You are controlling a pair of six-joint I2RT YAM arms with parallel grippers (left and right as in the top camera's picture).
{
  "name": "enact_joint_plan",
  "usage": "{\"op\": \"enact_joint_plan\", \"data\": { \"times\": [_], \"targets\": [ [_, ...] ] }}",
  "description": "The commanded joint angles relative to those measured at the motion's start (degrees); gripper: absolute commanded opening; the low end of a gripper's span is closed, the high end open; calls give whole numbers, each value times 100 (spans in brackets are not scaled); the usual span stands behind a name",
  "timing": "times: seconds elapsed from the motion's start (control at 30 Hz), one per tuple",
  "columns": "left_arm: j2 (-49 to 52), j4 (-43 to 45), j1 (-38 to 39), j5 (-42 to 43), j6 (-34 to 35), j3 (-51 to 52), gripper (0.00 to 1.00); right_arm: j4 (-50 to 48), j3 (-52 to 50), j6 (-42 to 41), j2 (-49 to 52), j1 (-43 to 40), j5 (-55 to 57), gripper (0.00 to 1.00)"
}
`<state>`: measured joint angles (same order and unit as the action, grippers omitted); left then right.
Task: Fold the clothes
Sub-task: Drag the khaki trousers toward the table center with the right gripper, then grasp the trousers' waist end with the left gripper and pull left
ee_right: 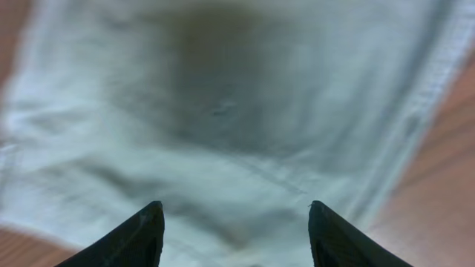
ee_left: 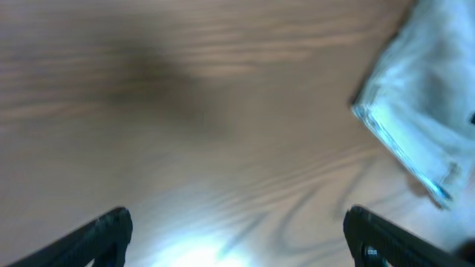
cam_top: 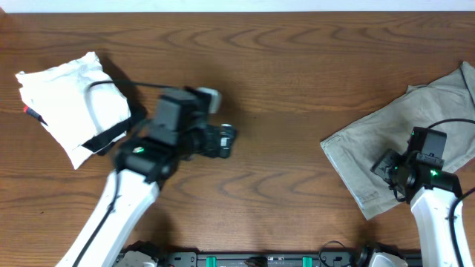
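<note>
Status, overhead view:

- The clothes (cam_top: 386, 126) are at 3 o'clock on the table (cam_top: 297, 67), running off the right edge. They lie flat as a rough slab, long axis about 8 to 2 o'clock. A stitched hem faces 8 o'clock.
- The right gripper (cam_top: 384, 167) sits directly over the garment's lower half. In the right wrist view the jaws stand apart with nothing between them. Cloth (ee_right: 223, 111) fills the frame just beyond the gripper (ee_right: 234, 222), with a seam running out toward 4 o'clock. So it's open and not gripping.
- The left gripper (cam_top: 226, 141) is mid-table and points toward 3 o'clock, with the garment well apart from it in that direction. In the left wrist view the gripper (ee_left: 237, 237) is spread wide over bare wood, holding nothing.
- The white folded garment (cam_top: 70, 104) at 9 o'clock is behind the left arm and not part of this job.

My read: the right arm is clearly nearer and is already above the cloth. Any fold likely goes across the 8–2 axis, so the grasp should be on a hem or corner, not mid-panel. The left arm has to travel toward 3 o'clock before it can help.
</note>
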<state>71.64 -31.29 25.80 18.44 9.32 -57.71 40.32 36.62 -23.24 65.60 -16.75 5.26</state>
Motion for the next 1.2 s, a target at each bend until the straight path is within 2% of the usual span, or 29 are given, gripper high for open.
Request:
{"op": "enact_joint_plan", "data": {
  "times": [0.0,0.23,0.37,0.53,0.7,1.0,1.17],
  "targets": [
    [498,374,533,66,446,-81,93,-13,37,-52,282,-59,791,61],
    [1434,1064,1331,63,496,-81,94,-302,35,-151,1401,-52,881,61],
    [1539,1064,1414,61,496,-81,94,-737,33,378,2096,7,310,61],
    [1539,1071,1401,37,492,-81,98,-1161,35,426,2761,352,-584,61],
    [1539,1176,1370,-63,479,-81,99,-1587,35,389,3032,1001,-1392,60],
    [1539,1276,1259,-328,474,-81,98,-2006,35,-181,3032,2457,-1515,61],
    [1539,1279,1117,-326,476,-81,98,-2610,39,-634,3032,3123,-1707,62]
  ]
}}
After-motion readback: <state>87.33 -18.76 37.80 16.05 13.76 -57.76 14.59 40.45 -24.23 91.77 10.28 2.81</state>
